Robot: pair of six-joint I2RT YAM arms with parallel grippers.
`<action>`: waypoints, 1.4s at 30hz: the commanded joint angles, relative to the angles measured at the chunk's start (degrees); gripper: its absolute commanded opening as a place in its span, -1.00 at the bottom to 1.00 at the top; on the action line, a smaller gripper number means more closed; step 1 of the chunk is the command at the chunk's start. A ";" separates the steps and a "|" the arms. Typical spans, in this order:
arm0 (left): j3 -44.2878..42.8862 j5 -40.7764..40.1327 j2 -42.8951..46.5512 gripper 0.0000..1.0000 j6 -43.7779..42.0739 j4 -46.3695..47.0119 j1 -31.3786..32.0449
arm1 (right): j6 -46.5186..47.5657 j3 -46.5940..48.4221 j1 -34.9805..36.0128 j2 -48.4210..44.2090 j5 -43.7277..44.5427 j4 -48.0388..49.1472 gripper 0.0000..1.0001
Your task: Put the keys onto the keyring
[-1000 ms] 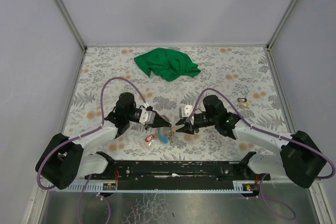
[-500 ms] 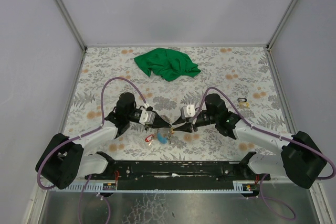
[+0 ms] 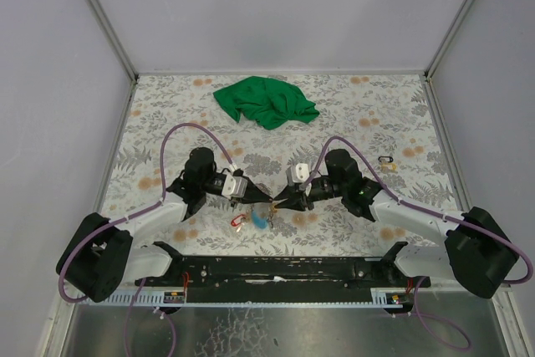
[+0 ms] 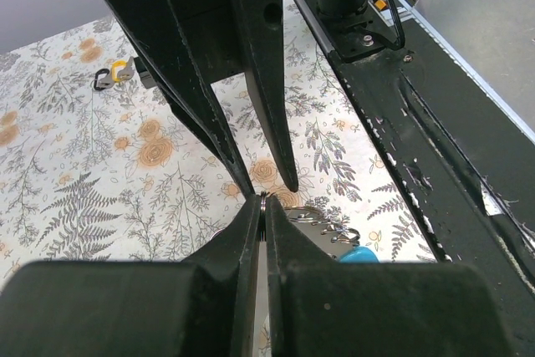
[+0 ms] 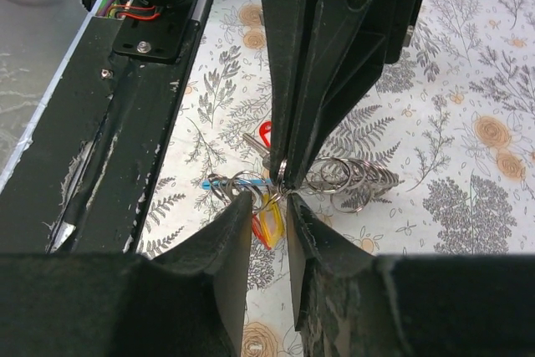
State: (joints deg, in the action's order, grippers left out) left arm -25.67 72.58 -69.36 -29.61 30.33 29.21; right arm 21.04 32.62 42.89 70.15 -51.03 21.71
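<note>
My left gripper [image 3: 266,198] [image 4: 264,202] is shut on a thin metal ring of the keyring [image 5: 351,177], a chain of grey loops hanging above the flowered table. The ring's edge [image 4: 264,199] shows between the pads. My right gripper [image 3: 280,203] [image 5: 267,205] faces it tip to tip, jaws a little apart, with small rings and a yellow-red tag [image 5: 269,227] in the gap below. The light blue key [image 3: 261,221] [image 5: 230,181] and the red-tagged key [image 3: 237,221] [image 5: 265,133] hang in the air just beside both tips.
A crumpled green cloth [image 3: 266,101] lies at the back middle. A tiny dark-and-yellow item [image 3: 386,161] [image 4: 113,75] sits at the right. The black base rail [image 3: 276,269] runs along the near edge, in front of the keys. Grey walls stand on three sides.
My right gripper has moved left and slightly forward, closing onto the left gripper's tip. The left gripper and the keys have stayed put.
</note>
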 commanded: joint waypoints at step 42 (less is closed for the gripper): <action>-1.05 -4.86 3.51 -1.00 -5.39 -3.84 4.28 | -44.21 8.43 -1.50 1.69 22.87 2.47 -0.77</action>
State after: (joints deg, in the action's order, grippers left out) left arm -25.47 63.53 -66.78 -34.00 28.51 31.57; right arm -16.80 36.60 42.83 73.36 -36.47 17.98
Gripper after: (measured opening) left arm 0.008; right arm 0.056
